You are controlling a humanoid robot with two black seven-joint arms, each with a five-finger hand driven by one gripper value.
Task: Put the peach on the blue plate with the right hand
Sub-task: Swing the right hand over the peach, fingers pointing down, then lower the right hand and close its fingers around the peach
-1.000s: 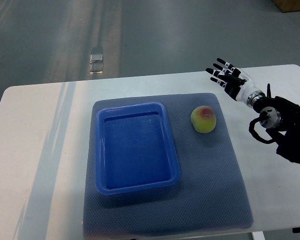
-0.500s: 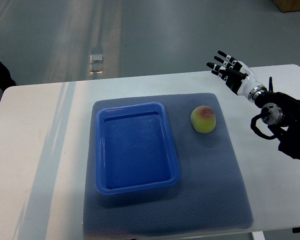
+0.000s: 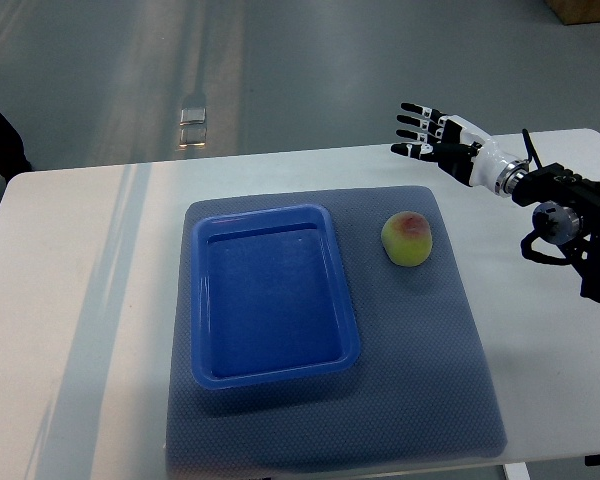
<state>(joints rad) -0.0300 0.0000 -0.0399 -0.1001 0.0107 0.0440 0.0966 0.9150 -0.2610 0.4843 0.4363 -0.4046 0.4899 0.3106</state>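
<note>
- White counter (image 3: 80, 300) over a grey floor; a grey mat (image 3: 420, 380) carries the blue plate (image 3: 272, 298).
- Peach (image 3: 408, 239) sits on the mat, just right of the plate and apart from it.
- My right hand (image 3: 435, 147) hovers beyond the peach, fingers spread, holding nothing.
- I judge the peach light, round, bruisable: cup its sides from above, gently.

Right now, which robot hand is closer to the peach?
The right. The right robot hand is open above the table's far edge, up and to the right of the peach, not touching it. The left is out of view.
</note>
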